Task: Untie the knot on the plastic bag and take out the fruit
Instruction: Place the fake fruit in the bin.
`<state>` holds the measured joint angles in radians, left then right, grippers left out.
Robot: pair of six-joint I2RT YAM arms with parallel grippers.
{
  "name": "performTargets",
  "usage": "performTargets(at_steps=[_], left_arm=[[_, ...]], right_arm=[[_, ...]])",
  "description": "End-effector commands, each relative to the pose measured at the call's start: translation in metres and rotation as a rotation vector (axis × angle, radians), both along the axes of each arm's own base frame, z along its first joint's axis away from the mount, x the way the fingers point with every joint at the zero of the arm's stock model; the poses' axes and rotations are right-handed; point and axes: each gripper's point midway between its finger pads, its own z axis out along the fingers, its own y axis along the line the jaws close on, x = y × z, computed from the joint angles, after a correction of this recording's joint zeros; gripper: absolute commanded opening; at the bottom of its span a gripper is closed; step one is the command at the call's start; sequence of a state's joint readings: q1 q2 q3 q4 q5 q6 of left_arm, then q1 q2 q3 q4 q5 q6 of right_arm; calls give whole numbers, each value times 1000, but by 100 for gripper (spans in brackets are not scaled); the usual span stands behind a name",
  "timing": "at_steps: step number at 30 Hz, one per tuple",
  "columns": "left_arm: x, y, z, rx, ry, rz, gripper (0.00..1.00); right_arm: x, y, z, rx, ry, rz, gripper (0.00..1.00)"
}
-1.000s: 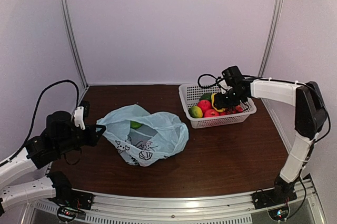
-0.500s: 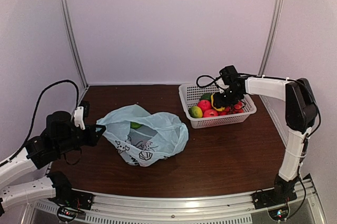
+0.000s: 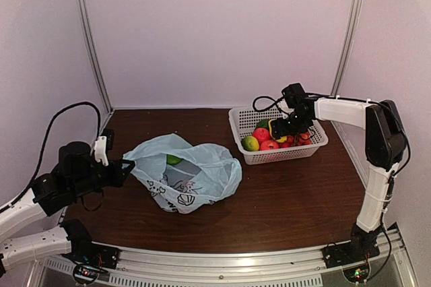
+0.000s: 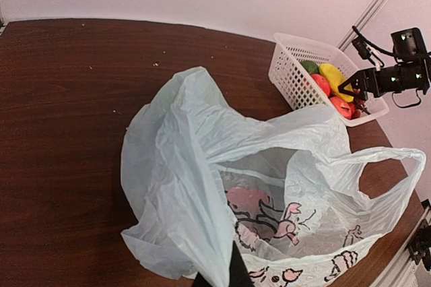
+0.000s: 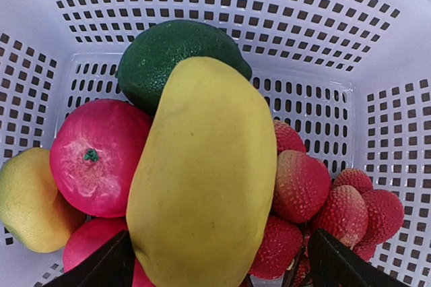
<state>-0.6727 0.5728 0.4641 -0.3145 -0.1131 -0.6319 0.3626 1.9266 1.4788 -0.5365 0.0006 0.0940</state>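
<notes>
Our left claw (image 3: 125,165), shut, pinches the plastic bag (image 3: 202,166) to anchor it. Our right claw (image 3: 281,132) gapes empty astride the yellow fruit (image 5: 202,172) in the basket (image 5: 377,65).

The left wrist view's bottom edge cuts off the left claw (image 4: 231,272), leaving 1 dark tip on each side of the plastic bag (image 4: 269,186). Bag folds hide most of a green fruit (image 3: 174,160). The right claw (image 5: 222,270) shows only 2 cropped fingertips.

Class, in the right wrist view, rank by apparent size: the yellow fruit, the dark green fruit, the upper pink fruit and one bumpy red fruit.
1. yellow fruit, on top and nearest the camera.
2-3. upper pink fruit and dark green fruit: both partly hidden, unranked.
4. bumpy red fruit.
</notes>
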Motion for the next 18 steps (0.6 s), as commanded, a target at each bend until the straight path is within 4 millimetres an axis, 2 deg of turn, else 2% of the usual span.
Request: performTargets(at_steps=[1, 5, 10, 15, 18], left_arm=[[4, 1, 19, -33, -41, 15, 0], [4, 1, 21, -40, -43, 19, 0], [4, 0, 23, -47, -44, 17, 0], [3, -2, 31, -79, -40, 14, 0], [3, -3, 36, -99, -40, 14, 0]], right_arm=[[3, -5, 18, 1, -31, -10, 90], [1, 3, 39, 65, -73, 13, 96], [-3, 4, 66, 93, -115, 22, 98], [-27, 17, 111, 113, -177, 76, 96], [-51, 37, 141, 146, -228, 132, 94]])
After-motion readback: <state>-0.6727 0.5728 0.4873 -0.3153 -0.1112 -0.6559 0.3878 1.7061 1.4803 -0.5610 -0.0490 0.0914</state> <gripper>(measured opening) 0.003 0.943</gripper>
